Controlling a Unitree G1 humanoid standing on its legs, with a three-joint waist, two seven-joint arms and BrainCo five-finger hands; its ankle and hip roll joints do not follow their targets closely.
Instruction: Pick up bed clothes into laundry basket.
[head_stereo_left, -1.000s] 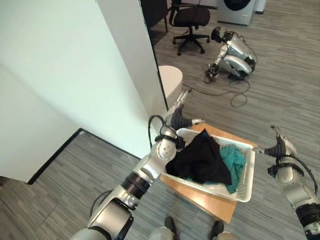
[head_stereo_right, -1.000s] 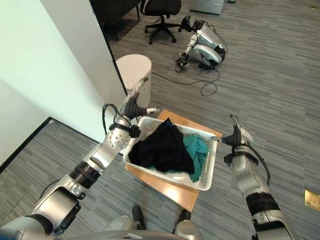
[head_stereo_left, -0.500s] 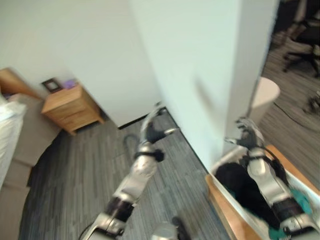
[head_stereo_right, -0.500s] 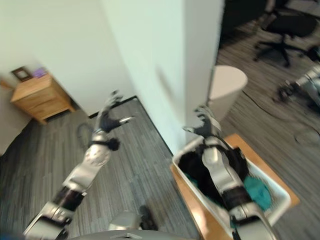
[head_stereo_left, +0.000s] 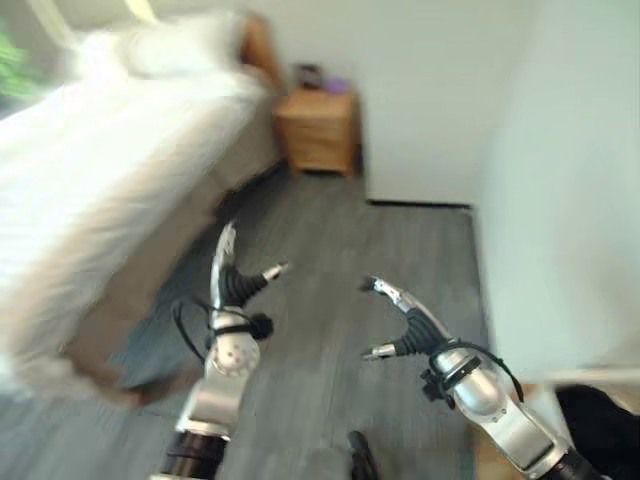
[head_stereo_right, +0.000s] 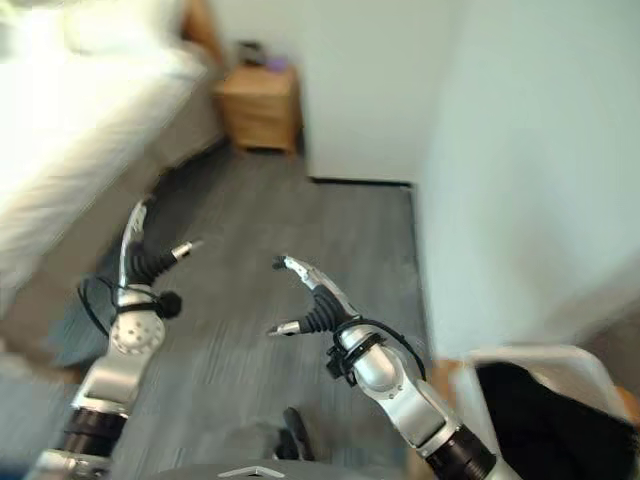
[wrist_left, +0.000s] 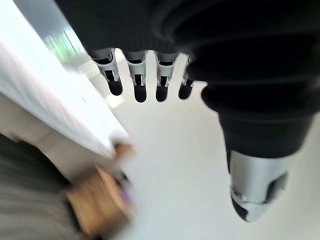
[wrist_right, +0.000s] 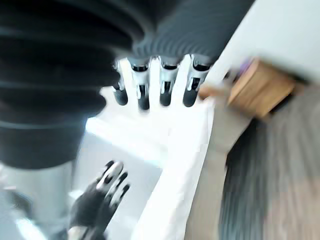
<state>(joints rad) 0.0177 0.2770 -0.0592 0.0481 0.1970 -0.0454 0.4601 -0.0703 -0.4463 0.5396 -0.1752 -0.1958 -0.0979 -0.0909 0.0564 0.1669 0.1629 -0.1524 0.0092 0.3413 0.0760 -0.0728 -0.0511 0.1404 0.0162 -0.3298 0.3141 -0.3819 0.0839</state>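
Both hands, left hand (head_stereo_left: 236, 288) and right hand (head_stereo_left: 410, 325), hang spread and empty over grey floor (head_stereo_left: 330, 250), near a white bed (head_stereo_left: 90, 150) and wooden nightstand (head_stereo_left: 318, 130).

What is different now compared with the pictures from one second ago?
The camera has swung left, away from the white plastic laundry basket, which now sits at the lower right edge with the black garment inside, toward the white bed and wooden nightstand. Nothing was taken hold of or let go. As before, the left hand and right hand are open and hold nothing.
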